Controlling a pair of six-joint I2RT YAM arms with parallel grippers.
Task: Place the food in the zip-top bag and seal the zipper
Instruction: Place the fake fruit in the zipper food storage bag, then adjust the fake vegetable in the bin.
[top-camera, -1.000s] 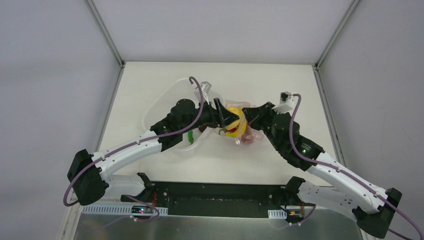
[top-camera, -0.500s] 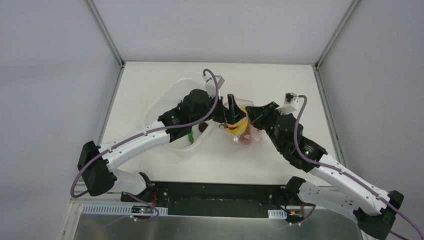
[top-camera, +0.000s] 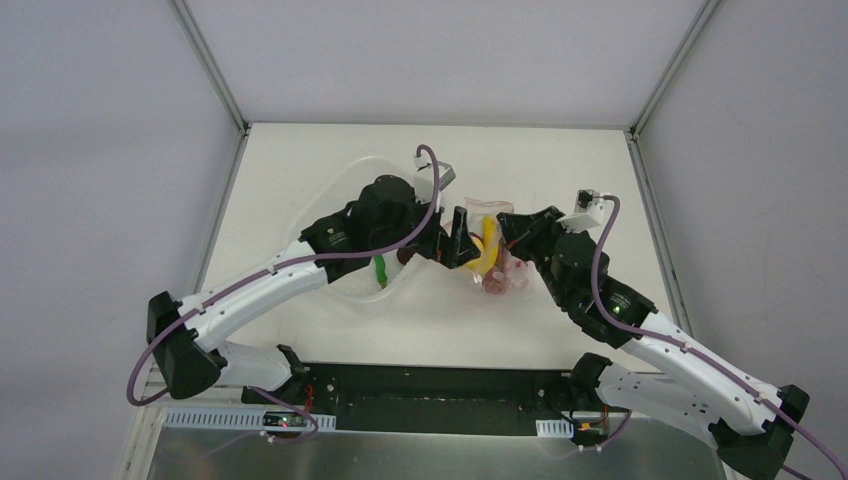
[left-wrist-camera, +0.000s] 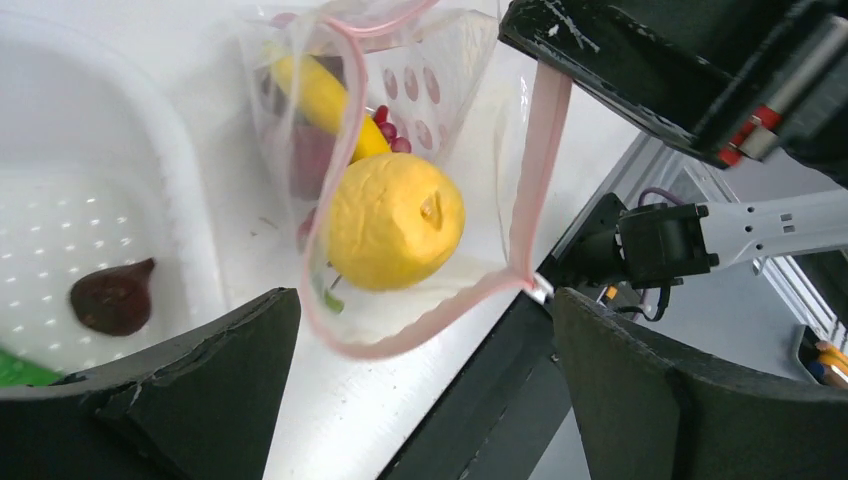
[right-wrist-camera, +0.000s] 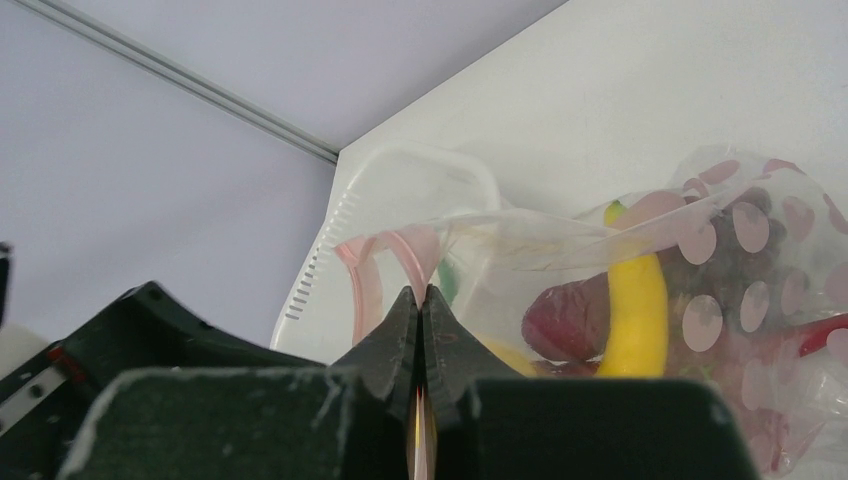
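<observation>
The clear zip-top bag lies at mid-table, its mouth held open. My right gripper is shut on the pink zipper strip and lifts that edge. In the left wrist view the zipper forms an open loop. The round yellow fruit lies just inside the mouth, with the banana behind it. The right wrist view shows the banana, grape bunch and red chili in the bag. My left gripper is open and empty, just in front of the mouth.
The white translucent tub stands left of the bag, under my left arm. It holds the green chili and a dark red toy piece. The right arm's gripper body hangs close above the bag mouth.
My left gripper carried the round yellow fruit to the bag mouth, opened and drew back a little. The fruit now lies in the bag. The right gripper kept its hold.
</observation>
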